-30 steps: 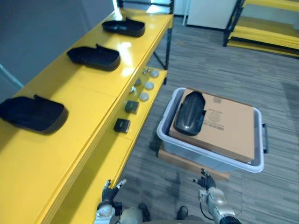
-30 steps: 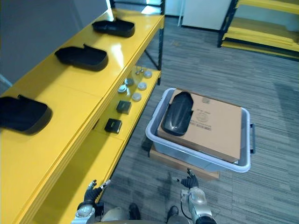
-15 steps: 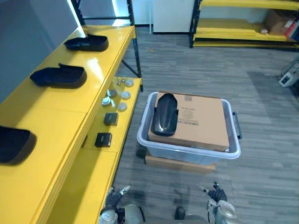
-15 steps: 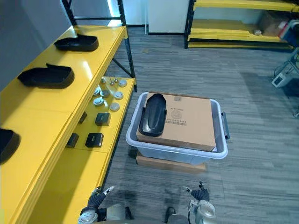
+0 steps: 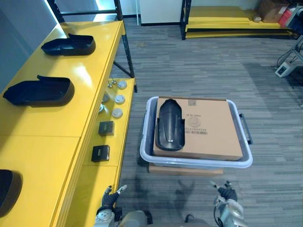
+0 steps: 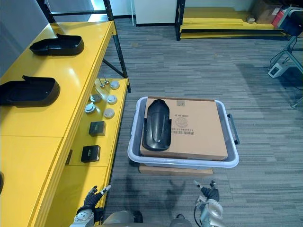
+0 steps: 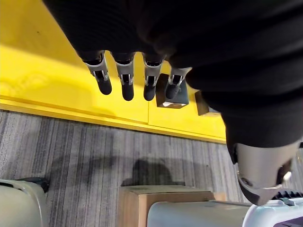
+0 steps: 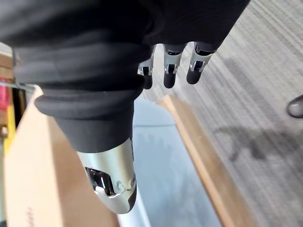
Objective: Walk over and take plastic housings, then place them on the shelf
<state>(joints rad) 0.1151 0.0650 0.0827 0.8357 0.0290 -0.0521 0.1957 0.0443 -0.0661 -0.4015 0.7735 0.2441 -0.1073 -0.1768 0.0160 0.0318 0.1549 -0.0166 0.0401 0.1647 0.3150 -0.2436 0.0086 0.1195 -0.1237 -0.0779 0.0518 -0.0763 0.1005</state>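
Four housings [image 5: 68, 45] [image 5: 38, 91] [image 5: 170, 125] [image 5: 7, 191], one box [image 5: 213, 130], one bin [image 5: 196, 163]

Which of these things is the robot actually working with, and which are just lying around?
Job: black housing atop the box, shelved housings, yellow shelf.
Lying about: box, tub, black blocks, round discs.

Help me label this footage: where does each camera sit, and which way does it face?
Left eye: head, looking down at housing on box in bin; left hand, right hand low.
Right eye: beside it, same scene.
Left wrist: past open fingers to shelf.
Right wrist: past open fingers to bin.
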